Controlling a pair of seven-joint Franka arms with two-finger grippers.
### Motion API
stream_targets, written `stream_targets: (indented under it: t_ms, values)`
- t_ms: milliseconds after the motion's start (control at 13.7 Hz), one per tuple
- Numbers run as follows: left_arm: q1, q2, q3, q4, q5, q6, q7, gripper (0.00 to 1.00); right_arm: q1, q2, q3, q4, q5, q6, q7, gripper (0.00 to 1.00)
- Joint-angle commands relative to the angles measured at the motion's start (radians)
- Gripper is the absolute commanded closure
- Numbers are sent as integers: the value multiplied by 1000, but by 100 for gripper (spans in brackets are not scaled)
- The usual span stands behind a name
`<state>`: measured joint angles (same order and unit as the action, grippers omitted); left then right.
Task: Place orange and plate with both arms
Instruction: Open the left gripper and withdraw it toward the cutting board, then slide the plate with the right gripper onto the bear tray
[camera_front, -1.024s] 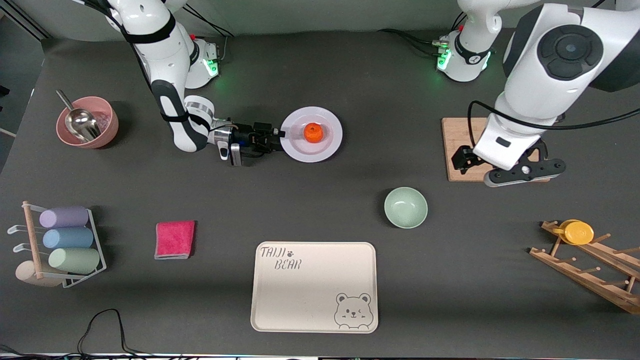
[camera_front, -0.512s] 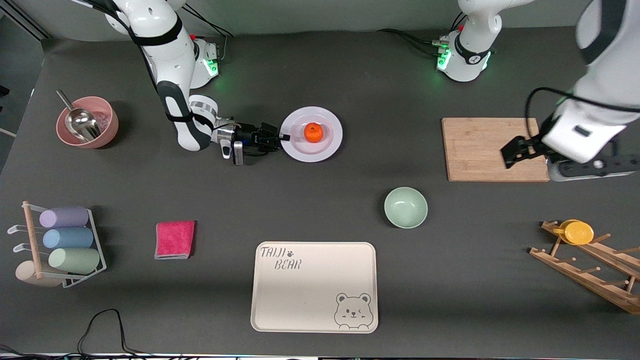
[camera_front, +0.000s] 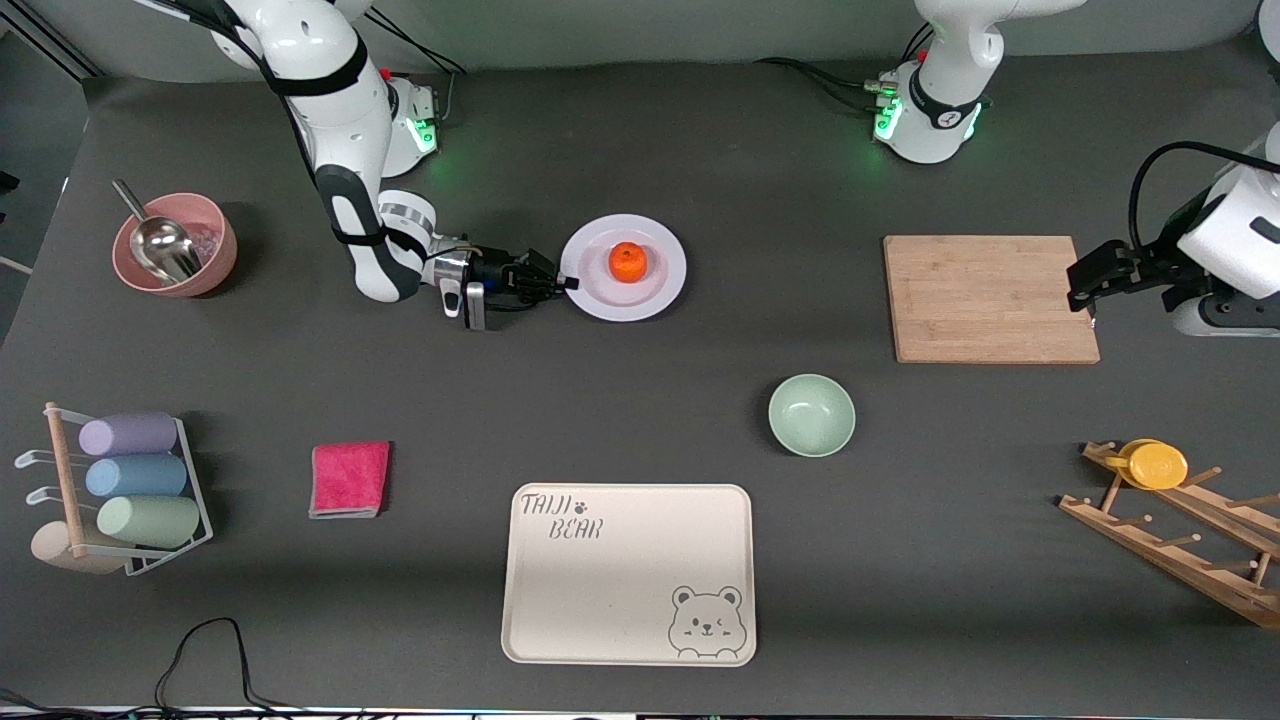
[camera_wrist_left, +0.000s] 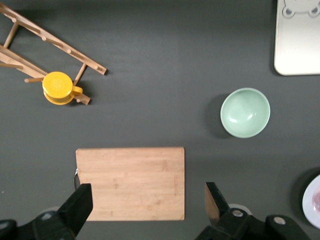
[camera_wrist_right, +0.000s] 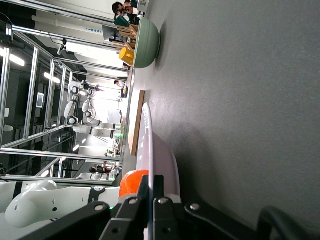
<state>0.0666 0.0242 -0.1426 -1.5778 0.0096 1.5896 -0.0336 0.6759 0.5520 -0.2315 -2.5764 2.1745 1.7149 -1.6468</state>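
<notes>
The orange (camera_front: 627, 262) sits dimple up, round with no long axis, bright against the middle of the pale lavender plate (camera_front: 660, 290), which lies flat on the surface; the right hand (camera_front: 566, 282) is clamped on the plate's rim; the left hand (camera_front: 1085, 283), fingers apart, hovers at the cutting board's (camera_front: 985, 298) edge.

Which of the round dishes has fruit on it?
The pale plate, carrying the orange; the green bowl holds nothing, the pink bowl a scoop.
</notes>
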Motion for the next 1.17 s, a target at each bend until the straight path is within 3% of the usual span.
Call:
stream_targets:
  t_ms: [0,659,1098]
  values:
    - [-31,8,21,48,-13,-59,47,0,14,62,0,22,41,-47,16,100]
    - [-53,43,5,52,12,-74,41,0,-32,11,-5,70,-34,-129,363,100]
    - [-57,49,6,51,9,-69,29,0,-157,22,-9,384,-130,-31,597,100]
